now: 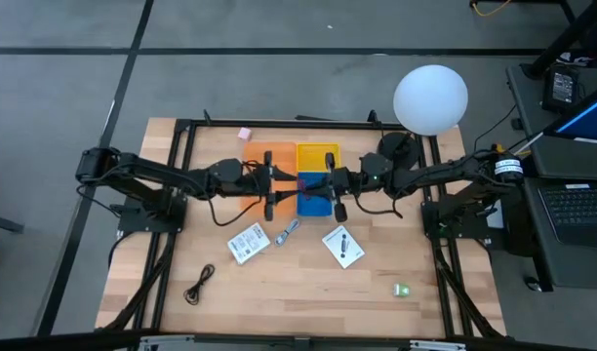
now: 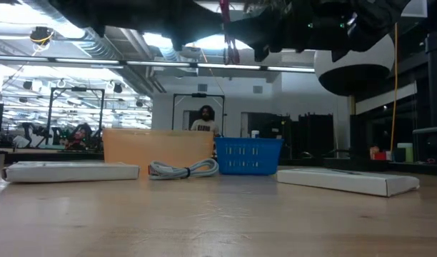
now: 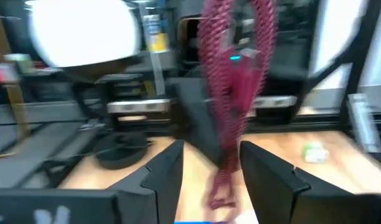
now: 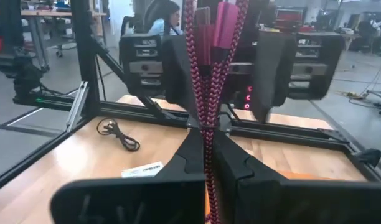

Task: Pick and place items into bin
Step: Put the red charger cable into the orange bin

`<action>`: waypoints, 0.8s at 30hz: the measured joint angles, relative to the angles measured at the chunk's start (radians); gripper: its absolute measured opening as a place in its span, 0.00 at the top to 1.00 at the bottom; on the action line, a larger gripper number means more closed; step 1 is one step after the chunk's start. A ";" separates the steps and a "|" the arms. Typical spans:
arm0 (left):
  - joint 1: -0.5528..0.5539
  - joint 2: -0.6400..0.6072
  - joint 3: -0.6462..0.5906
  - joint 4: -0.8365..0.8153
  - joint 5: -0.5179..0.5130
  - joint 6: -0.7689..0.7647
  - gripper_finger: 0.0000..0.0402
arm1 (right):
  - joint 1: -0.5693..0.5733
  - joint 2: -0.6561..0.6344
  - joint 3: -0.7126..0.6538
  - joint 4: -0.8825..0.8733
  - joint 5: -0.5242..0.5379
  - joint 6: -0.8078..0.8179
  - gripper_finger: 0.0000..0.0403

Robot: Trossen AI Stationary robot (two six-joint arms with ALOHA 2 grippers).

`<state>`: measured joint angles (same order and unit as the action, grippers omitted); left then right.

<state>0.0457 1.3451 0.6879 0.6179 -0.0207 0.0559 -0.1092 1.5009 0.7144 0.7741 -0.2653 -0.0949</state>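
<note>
Where both grippers meet above the bins [image 1: 316,156], red cable [image 4: 206,93] is pinched by the right gripper [image 4: 207,163]; left gripper [image 3: 210,163] is spread. Black cable [image 1: 199,286] is seen from above and the right wrist only.

light: even overhead – ceiling strips glare | left wrist: motion-blurred | shadows: soft

A braided cable [image 4: 206,93] in red-pink with a dark woven fleck hangs before dark fingers [image 4: 190,152]. On the pale wood-grain worktop [image 1: 308,292] sit a translucent orange bin [image 1: 269,158], a yellow bin [image 1: 317,156] and a blue slotted basket [image 2: 248,155]. Two white cards [image 1: 249,243] carry black marks, beside a thin black cable [image 1: 199,286] and a tiny green piece [image 1: 402,290].
</note>
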 joint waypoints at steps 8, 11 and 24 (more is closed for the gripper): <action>0.002 0.044 0.032 0.016 0.105 -0.018 0.62 | 0.009 0.000 0.001 -0.012 0.001 -0.012 1.00; 0.002 0.045 0.032 0.015 0.098 -0.019 0.64 | 0.009 0.000 0.001 -0.017 0.001 -0.012 1.00; 0.008 0.026 0.031 -0.003 0.091 0.038 0.96 | 0.009 0.000 0.002 -0.017 0.005 -0.010 1.00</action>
<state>0.0534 1.3708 0.7193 0.6154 0.0708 0.0943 -0.1001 1.5012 0.7169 0.7571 -0.2602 -0.1045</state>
